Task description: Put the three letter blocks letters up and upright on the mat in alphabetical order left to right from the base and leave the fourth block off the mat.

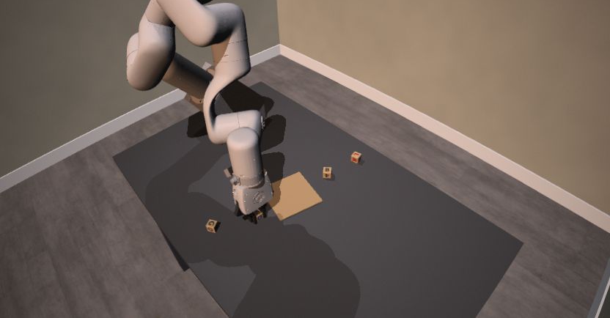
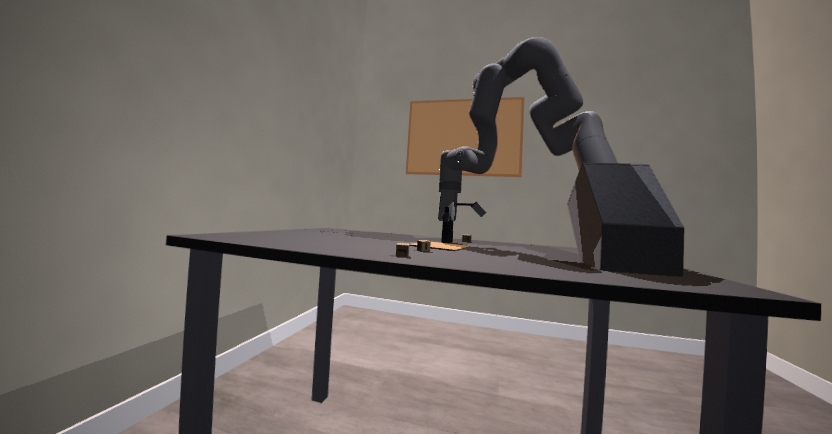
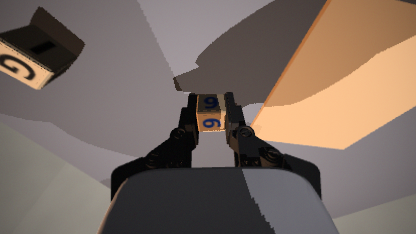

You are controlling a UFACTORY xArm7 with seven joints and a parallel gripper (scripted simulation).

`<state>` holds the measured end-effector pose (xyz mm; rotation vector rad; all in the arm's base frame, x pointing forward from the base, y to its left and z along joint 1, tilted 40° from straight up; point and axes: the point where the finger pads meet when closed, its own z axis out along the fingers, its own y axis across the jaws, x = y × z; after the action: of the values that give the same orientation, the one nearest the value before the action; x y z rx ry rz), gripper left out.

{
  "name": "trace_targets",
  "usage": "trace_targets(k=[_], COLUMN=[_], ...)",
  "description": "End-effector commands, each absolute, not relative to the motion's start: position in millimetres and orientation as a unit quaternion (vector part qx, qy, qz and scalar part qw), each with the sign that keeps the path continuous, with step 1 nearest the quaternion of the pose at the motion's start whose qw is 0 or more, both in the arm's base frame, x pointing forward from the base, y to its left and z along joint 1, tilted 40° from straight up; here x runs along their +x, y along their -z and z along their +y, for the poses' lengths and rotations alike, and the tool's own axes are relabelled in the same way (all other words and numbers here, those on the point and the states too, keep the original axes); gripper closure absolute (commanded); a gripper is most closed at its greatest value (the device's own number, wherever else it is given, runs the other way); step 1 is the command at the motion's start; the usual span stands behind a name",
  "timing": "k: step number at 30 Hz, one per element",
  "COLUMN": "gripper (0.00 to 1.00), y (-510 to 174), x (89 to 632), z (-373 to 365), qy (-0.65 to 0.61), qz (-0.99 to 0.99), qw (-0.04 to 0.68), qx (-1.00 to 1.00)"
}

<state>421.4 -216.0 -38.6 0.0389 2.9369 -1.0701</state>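
Observation:
My gripper (image 1: 252, 216) (image 2: 446, 239) (image 3: 211, 104) points down beside the mat (image 1: 298, 194) (image 3: 300, 120) and is shut on a wooden block (image 1: 258, 216) (image 3: 210, 113) with blue 6- or 9-like figures on two faces. Whether that block touches the table cannot be told. The G block (image 1: 211, 226) (image 3: 25, 70) (image 2: 466, 237) lies off the mat, to the left in the top view. The B block (image 1: 327, 172) (image 2: 423, 245) lies off the mat's other side. Farther out lies a block with a red, L-like letter on top (image 1: 355, 157) (image 2: 402, 250). The mat lies flat and bears no block.
The dark table (image 1: 405, 231) (image 2: 290, 248) carries everything. The arm's base (image 2: 640, 245) stands at the table's right end in the exterior view. The arm's shadow falls across part of the mat. The table edge runs beyond the G block.

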Motion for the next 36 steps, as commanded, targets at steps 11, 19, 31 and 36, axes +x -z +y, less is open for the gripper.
trace_targets(k=[11, 19, 31, 36], gripper=[0.62, 0.58, 0.58, 0.58], y=[38.0, 38.0, 27.1, 16.7], x=[422.8, 422.8, 422.7, 422.5], z=[-215.2, -215.2, -206.0, -197.3], qy=[0.342, 0.342, 0.342, 0.342], qz=[0.94, 0.94, 0.94, 0.94], qw=[0.009, 0.009, 0.009, 0.009], qx=[0.012, 0.012, 0.012, 0.012])
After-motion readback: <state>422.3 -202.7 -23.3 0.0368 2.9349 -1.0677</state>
